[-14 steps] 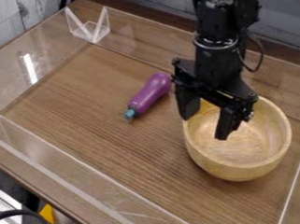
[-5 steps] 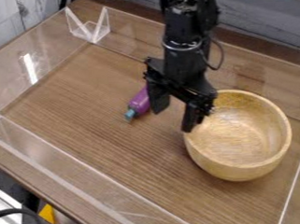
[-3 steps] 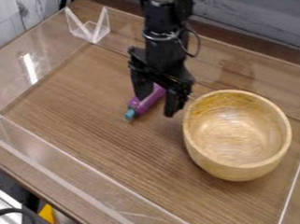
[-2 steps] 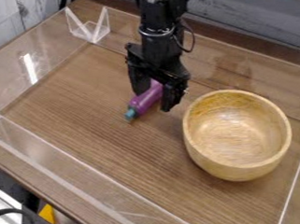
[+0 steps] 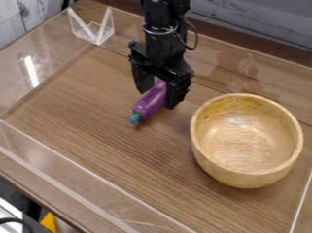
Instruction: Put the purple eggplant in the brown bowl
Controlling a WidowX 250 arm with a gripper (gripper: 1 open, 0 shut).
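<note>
Beside the round wooden bowl, the glossy eggplant rests.

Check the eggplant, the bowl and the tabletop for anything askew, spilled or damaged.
Nothing stands out: the purple eggplant lies whole on the wooden tabletop, beside the light-brown bowl, which sits upright. No spill or damage shows, though the gripper partly hides the eggplant.

The single view looks steeply down from above one edge of the wooden surface, facing its far side. It sits near enough that the brown bowl shows whole.
</note>
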